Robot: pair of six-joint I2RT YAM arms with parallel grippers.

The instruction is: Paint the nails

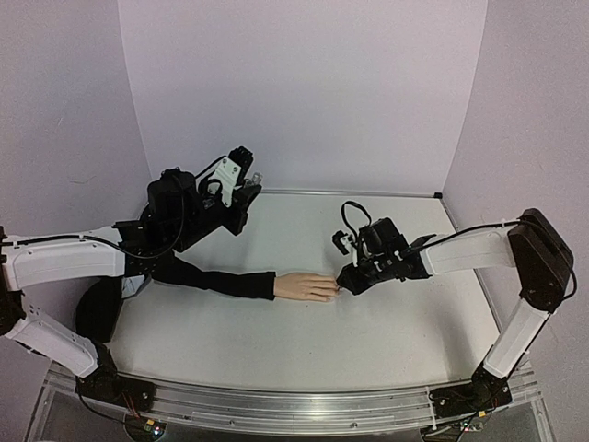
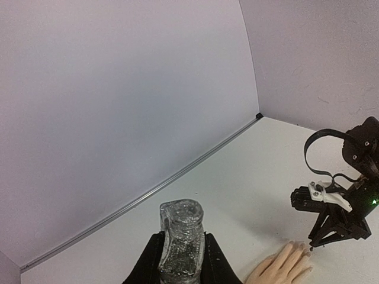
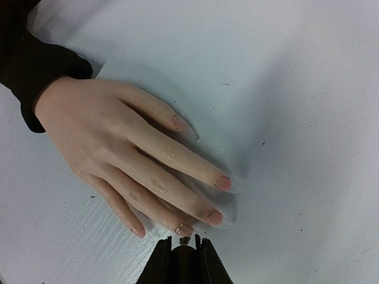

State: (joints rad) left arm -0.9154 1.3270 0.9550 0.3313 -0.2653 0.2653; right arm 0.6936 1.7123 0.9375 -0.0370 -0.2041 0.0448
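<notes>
Hand (image 1: 308, 286) lies flat mid-counter (image 1: 276, 354), fingers toward R arm. Nails (image 3: 222, 183) all look pinkish. The one nearest the brush (image 3: 185, 241) shows glitter specks, so prob. work is underway; can't tell how many are finished. R pincer (image 1: 342, 287) clamped on brush, tip just by that nail. L pincer (image 2: 180, 260) clamped on bottle (image 2: 180, 225), raised, well apart from hand.

Lab bench (image 1: 276, 322) w/ backdrop (image 1: 304, 92) (plain lilac)
</notes>
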